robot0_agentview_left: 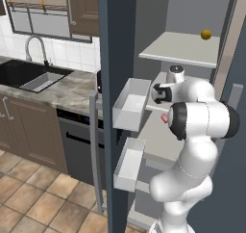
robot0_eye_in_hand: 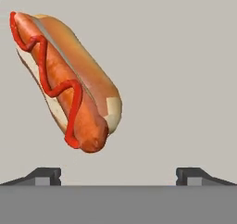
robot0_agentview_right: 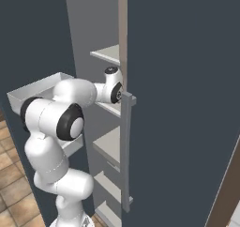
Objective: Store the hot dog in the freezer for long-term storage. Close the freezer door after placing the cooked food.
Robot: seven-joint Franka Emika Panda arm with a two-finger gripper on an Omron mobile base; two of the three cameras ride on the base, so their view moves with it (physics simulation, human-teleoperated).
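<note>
Hot dog [robot0_eye_in_hand: 65,79]: red-orange sausage with a zigzag red sauce line, set in a tan bun, lying flat and diagonal on a pale grey shelf surface.

Freezer [robot0_agentview_left: 192,49]: dark slate-blue, interior exposed, pale grey shelves.

Freezer door [robot0_agentview_left: 115,83]: swung open, white bins on its inner face, long grey vertical handle at its edge.

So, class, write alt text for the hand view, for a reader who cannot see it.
A hot dog with a red sauce zigzag lies slantwise on a pale grey freezer shelf. Below it, the open claw shows its two dark fingertips spread wide, holding nothing.
</note>
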